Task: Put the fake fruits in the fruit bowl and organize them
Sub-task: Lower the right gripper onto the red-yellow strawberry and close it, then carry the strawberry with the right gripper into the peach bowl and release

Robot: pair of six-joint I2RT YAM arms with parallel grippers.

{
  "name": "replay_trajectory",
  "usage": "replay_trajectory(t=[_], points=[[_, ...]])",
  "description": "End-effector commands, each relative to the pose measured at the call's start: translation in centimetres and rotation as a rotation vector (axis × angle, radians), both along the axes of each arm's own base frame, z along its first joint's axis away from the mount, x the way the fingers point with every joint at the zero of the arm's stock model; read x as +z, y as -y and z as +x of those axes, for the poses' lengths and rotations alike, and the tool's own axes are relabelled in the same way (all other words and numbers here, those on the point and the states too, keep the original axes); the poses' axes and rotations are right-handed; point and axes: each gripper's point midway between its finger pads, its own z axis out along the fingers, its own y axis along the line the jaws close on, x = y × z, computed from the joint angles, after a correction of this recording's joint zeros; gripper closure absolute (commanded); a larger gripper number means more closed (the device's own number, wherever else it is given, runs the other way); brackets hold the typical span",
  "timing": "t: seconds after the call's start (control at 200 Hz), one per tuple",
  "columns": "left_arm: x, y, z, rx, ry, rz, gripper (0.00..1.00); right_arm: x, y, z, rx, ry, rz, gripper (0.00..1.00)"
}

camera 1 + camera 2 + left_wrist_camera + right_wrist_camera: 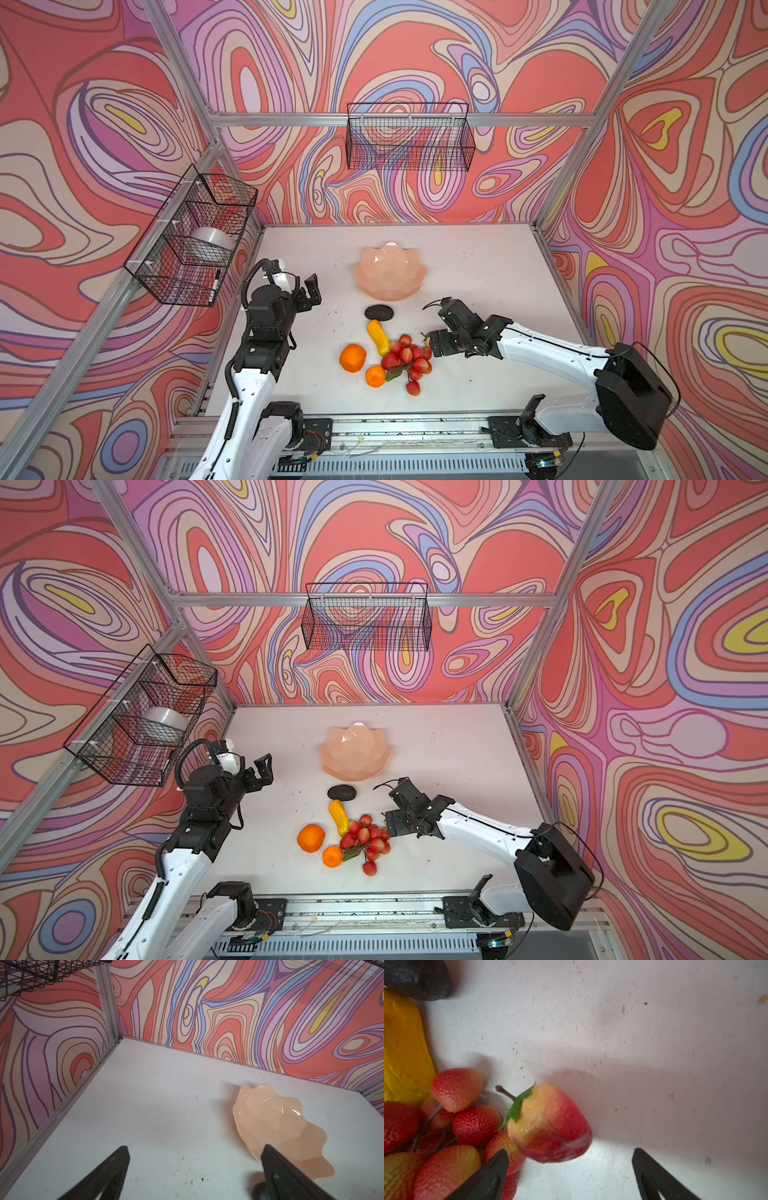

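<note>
In both top views the fruit bowl (376,286) (355,756) sits on the white tabletop (478,266), nothing in it. Just in front of it lies the avocado (379,312), then the yellow-orange elongated fruit (379,336), the bunch of red berries (409,357), the larger orange (352,357) and the smaller orange (375,376).

The right end effector (436,326) hangs at the berries' right edge and hides nearly all of the apple there. Only the right wrist view shows the red-yellow apple (550,1124) clearly. It lies against the berries (475,1124), between the spread fingers of the right end effector (570,1154), with bare tabletop between it and one finger.

The left end effector (307,293) is raised at the left side, well apart from the fruits. Its wrist view shows its fingers spread wide (195,1150) and holding nothing, with the bowl (270,1122) and a sliver of avocado (259,1190) beside one finger.
</note>
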Motion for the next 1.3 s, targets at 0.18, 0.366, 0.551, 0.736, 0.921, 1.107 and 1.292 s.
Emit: replay_trajectory(t=[0.18, 0.366, 0.551, 0.736, 0.921, 1.107, 1.292], points=[[1.2, 0.2, 0.0, -0.014, 0.019, -0.016, 0.00, -1.3, -2.2, 2.5, 0.019, 0.048, 0.005, 0.06], [0.9, 0.5, 0.0, -0.026, 0.011, -0.032, 0.00, -1.4, -0.9, 2.9, -0.037, 0.061, -0.054, 0.28], [0.5, 0.7, 0.3, -0.030, -0.014, -0.041, 0.00, 1.4, 1.1, 2.5, -0.116, 0.107, -0.069, 0.49], [0.2, 0.7, 0.4, -0.029, -0.028, -0.052, 0.00, 8.6, -1.0, 4.4, -0.092, 0.224, 0.049, 0.57], [-1.0, -0.1, 0.3, 0.020, -0.097, -0.051, 0.00, 14.0, -7.6, 10.7, 0.057, 0.311, 0.063, 0.57], [-2.7, 0.1, -1.7, 0.033, -0.225, -0.101, 0.01, 12.9, -13.6, 17.2, 0.140, 0.307, 0.035, 0.57], [-4.6, 2.8, -5.3, -0.084, -0.448, -0.191, 0.04, 8.1, -15.2, 22.1, 0.140, 0.258, 0.007, 0.57]])
